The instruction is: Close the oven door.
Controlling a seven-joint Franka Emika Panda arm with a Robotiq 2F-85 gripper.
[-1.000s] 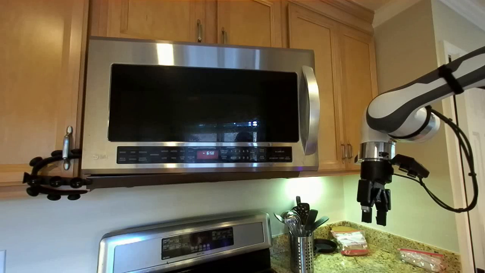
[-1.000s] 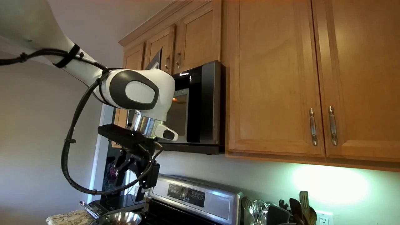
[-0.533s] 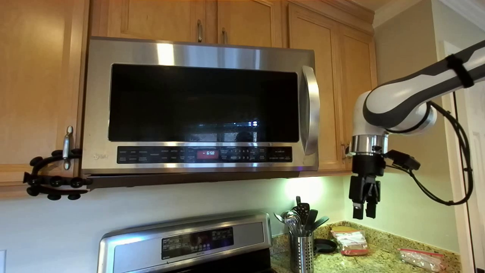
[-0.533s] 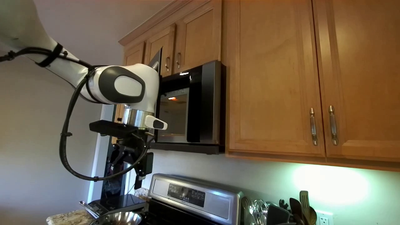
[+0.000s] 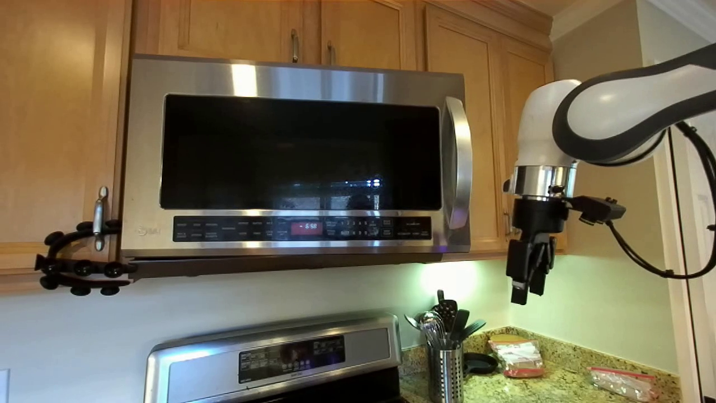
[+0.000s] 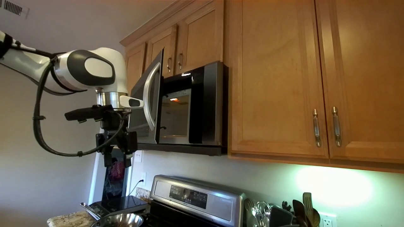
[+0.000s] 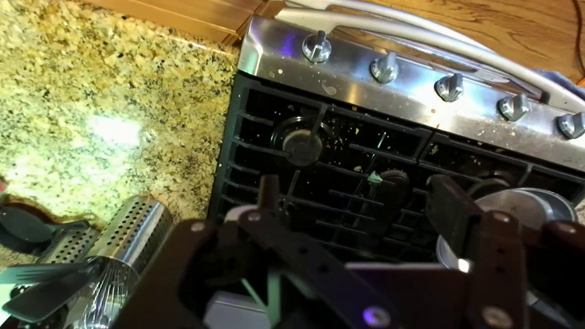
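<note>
The oven door (image 5: 302, 157) belongs to the microwave-style oven under the cabinets. It has a steel frame and black glass. In an exterior view the oven door (image 6: 143, 101) stands swung out from the oven body (image 6: 211, 104), with the inner window showing behind it. Its curved steel handle shows in both exterior views (image 5: 460, 162) (image 6: 151, 96). My gripper (image 5: 528, 291) points down, to the right of the handle and lower. It also shows in an exterior view (image 6: 117, 162), apart from the door. In the wrist view my gripper (image 7: 358, 201) is open and empty above the stove; the door is out of view.
The stove panel (image 5: 291, 358) lies below the oven. A utensil holder (image 5: 446, 372) and plastic bags (image 5: 517, 358) stand on the granite counter. A metal pan (image 7: 516, 205) is on the stove. Wooden cabinets (image 6: 277, 78) border the oven.
My gripper has risen. In the exterior views it has also shifted left, uncovering more of the door and its handle. The door has not moved.
</note>
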